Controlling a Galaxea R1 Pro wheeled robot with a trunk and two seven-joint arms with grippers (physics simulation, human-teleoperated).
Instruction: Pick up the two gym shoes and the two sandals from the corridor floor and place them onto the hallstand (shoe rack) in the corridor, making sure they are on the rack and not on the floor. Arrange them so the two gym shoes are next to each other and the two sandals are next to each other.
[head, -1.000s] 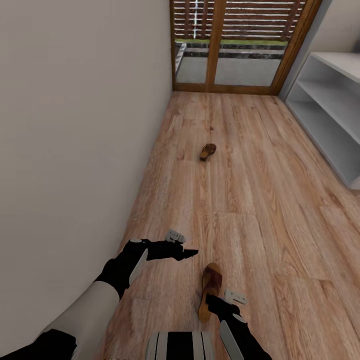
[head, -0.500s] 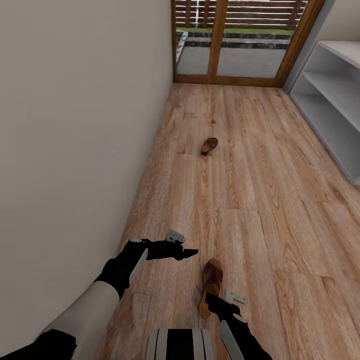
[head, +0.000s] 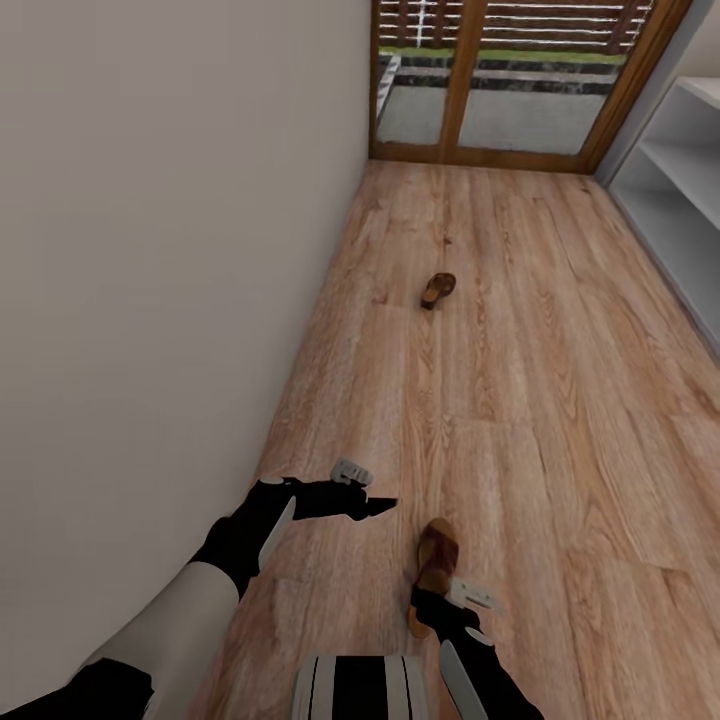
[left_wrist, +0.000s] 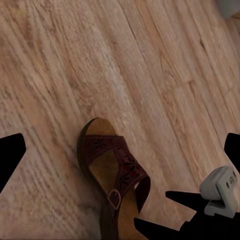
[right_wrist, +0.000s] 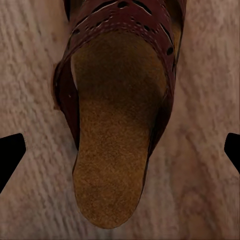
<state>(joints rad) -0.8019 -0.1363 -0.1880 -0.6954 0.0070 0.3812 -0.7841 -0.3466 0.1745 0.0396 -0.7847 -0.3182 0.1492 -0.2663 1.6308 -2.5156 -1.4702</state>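
One brown sandal lies on the corridor floor just in front of me. My right gripper hovers over its heel end. In the right wrist view the tan footbed of this sandal lies between the gripper's wide-apart fingers, so it is open. My left gripper hangs open to the sandal's left, and its wrist view looks down on the sandal. The second sandal lies farther down the corridor. The white hallstand stands at the right edge. The gym shoes are out of view.
A plain wall runs close along my left side. A wooden-framed glass door closes the far end of the corridor. Bare wood planks stretch between the two sandals and over to the shelves.
The camera has shifted, so the far sandal, door and shelves sit farther right in the picture. The near sandal now lies a little more squarely under my right gripper. Both grippers stay open.
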